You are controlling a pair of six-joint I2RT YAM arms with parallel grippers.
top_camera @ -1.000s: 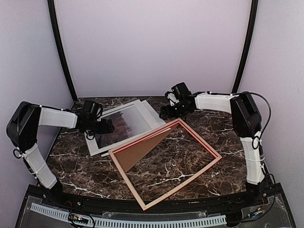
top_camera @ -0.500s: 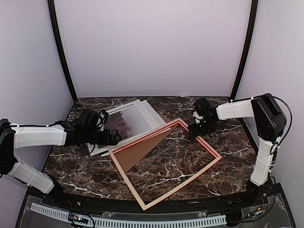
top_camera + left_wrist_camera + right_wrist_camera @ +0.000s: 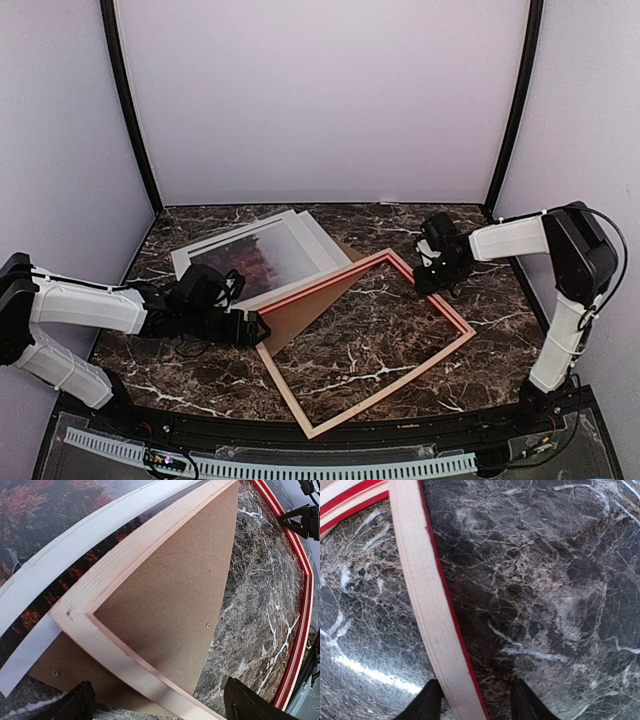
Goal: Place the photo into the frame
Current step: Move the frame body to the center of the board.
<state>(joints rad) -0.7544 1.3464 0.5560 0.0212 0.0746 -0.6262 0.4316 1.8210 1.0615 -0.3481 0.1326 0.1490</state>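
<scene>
Now the photo lies face up on the far left part of the bench. It rests on a pale grey sheet, outside the frame and just beside its far left rail. The frame lies flat nearer the middle, turned like a diamond, and a brown backing board sits under its left corner.

The left arm stretches low along the bench from the left wall, its forearm close to level. The left gripper is at the frame's left corner. In the left wrist view the jaws stand wide, with one of the fingers on each side of that corner and neither touching the wood.

The right arm rises from its base at the near right and reaches leftward. The right gripper points down over the frame's far right rail. In the right wrist view the rail runs between the two fingers. The jaws are half drawn in and straddle it, with bare marble between the red edge and the other finger, so nothing is pinched.

A second ago the left arm was folded with its gripper over the photo's left edge. It has since swept nearer, to the frame's corner. The right gripper was beyond the frame's far corner and has come down along the rail, its jaws narrowing. The frame's left corner has slid slightly to the right.
</scene>
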